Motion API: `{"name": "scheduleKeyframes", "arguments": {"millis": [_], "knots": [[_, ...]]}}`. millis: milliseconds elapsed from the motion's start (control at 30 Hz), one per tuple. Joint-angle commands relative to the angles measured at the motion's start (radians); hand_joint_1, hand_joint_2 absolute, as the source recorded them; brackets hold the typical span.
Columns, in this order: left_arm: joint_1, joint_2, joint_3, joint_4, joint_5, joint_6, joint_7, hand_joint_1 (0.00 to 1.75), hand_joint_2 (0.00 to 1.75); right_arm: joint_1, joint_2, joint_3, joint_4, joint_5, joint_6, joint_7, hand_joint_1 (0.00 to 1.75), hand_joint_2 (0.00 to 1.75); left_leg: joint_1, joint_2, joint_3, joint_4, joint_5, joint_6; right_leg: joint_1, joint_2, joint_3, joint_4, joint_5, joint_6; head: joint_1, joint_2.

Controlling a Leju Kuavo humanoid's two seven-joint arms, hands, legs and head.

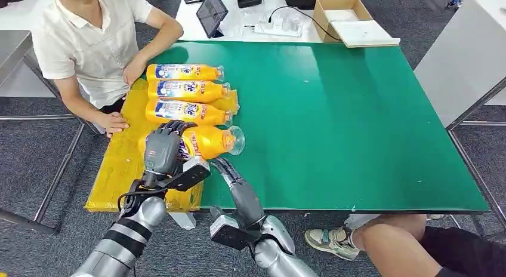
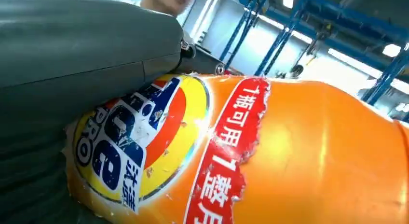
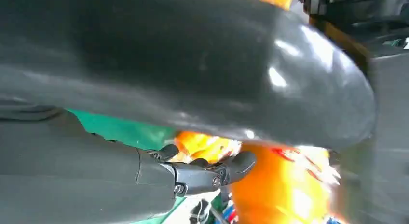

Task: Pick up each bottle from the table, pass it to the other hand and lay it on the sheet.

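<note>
In the head view, the left hand [image 1: 161,150] sits at lower left of centre, its dark fingers wrapped over the base end of an orange bottle [image 1: 210,141] held on its side with its clear cap pointing toward the right of the frame. This held bottle is in the air above the right-hand edge of the yellow sheet [image 1: 119,169], its cap end over the green table [image 1: 358,122]. The left wrist view shows the same bottle [image 2: 289,156] pressed close against the grey cover of the left hand [image 2: 72,64], with a round blue and yellow label and a torn red strip of Chinese print on its side. The right hand [image 1: 230,172] reaches up from the bottom of the frame just right of the left hand, its fingers stretched toward the underside of the bottle near the table's front edge; whether they touch it cannot be told, and it grips nothing that shows. In the right wrist view the right hand [image 3: 202,173] has its dark fingers extended beside a blurred orange bottle [image 3: 275,185]. Three more bottles [image 1: 188,91] lie side by side on the sheet beyond the held one, all with caps to the right. A person in a white shirt [image 1: 89,44] sits at upper left, one hand resting on the sheet's left edge. A cardboard box [image 1: 346,20] and a tablet [image 1: 212,13] stand on a white surface beyond the table, at the top of the frame.
</note>
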Motion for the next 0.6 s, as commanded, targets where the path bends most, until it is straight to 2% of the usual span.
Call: {"name": "scheduleKeyframes", "arguments": {"millis": [33,200,400,467,600], "knots": [[-0.159,0.060,-0.014,0.294,-0.124,-0.128,0.094,1.75,1.75,0.117,-0.013,-0.125,-0.122,-0.077,-0.003,0.014,0.00,0.00,0.001,-0.001,0.006,-0.001,-0.002,-0.003,0.002,-0.003,0.006,0.000,-0.003,-0.003,-0.001,0.000],[-0.165,0.054,0.008,0.327,-0.091,-0.151,0.094,1.75,1.75,0.124,-0.016,-0.139,-0.116,-0.089,0.003,0.014,0.00,0.00,0.001,0.000,0.003,0.000,-0.001,-0.002,0.001,-0.001,0.003,0.000,-0.001,-0.002,0.000,0.000],[-0.226,0.080,-0.018,0.514,-0.201,-0.126,0.187,1.75,1.75,0.141,-0.015,-0.180,-0.110,-0.117,0.011,0.011,0.00,0.00,0.001,0.000,0.004,-0.001,-0.001,-0.002,0.001,-0.001,0.004,-0.001,-0.001,-0.002,0.000,0.000],[-0.239,0.069,-0.016,0.565,-0.201,-0.177,0.193,1.75,1.75,0.132,-0.010,-0.178,-0.095,-0.120,0.020,0.011,0.00,0.00,0.001,0.002,0.006,-0.001,-0.002,-0.003,0.001,0.000,0.005,0.000,-0.002,-0.003,0.000,0.000],[-0.241,0.064,-0.013,0.573,-0.198,-0.173,0.188,1.75,1.75,0.126,-0.008,-0.179,-0.085,-0.120,0.017,0.011,0.00,0.00,0.001,0.000,0.002,-0.001,-0.001,-0.001,0.001,-0.001,0.002,0.000,-0.001,-0.002,0.000,0.000]]}}
